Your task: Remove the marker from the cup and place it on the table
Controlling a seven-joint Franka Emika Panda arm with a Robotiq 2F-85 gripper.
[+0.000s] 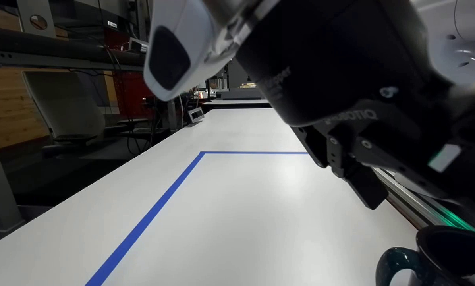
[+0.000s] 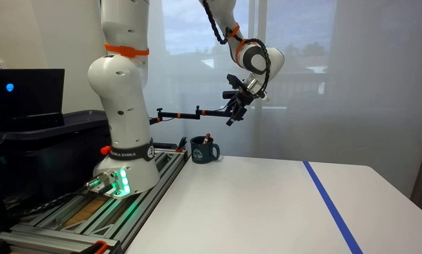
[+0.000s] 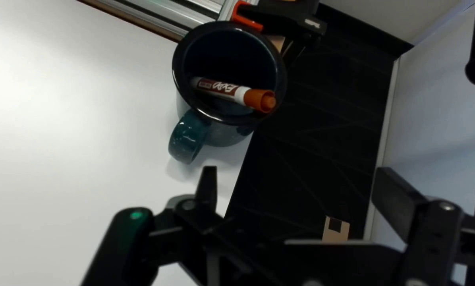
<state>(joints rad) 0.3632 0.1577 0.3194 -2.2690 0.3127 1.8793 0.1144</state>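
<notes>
Below the gripper (image 3: 296, 174) and on its side nearer the robot base (image 2: 137, 180), the marker (image 3: 232, 93) leans in the cup (image 2: 204, 157), its orange-brown cap (image 2: 207, 136) uppermost and standing above the rim (image 2: 198, 143) in an exterior view. It should be light and stiff, with a smooth plastic barrel (image 3: 217, 88) that may roll or skid along the inner wall if nudged off centre; it is unlikely to break if dropped. The best place to take hold is probably the cap end, though a grip reaching past the white band (image 3: 241, 95) onto the barrel would lessen the chance of the cap coming off alone. The cup looks hard and glossy, so a finger knocking it could slide it on the table (image 2: 253, 197).

The gripper's fingers (image 3: 207, 188) are spread wide, with nothing held between them, and do not touch the cup. The arm (image 2: 124, 84) reaches out past the cup and bends at its end, so the fingers slant down and back toward the base. In the wrist view the marker runs nearly along the line joining the fingertips (image 3: 392, 190); the gripper would likely have to turn before it could pinch the marker across its thickness.
</notes>
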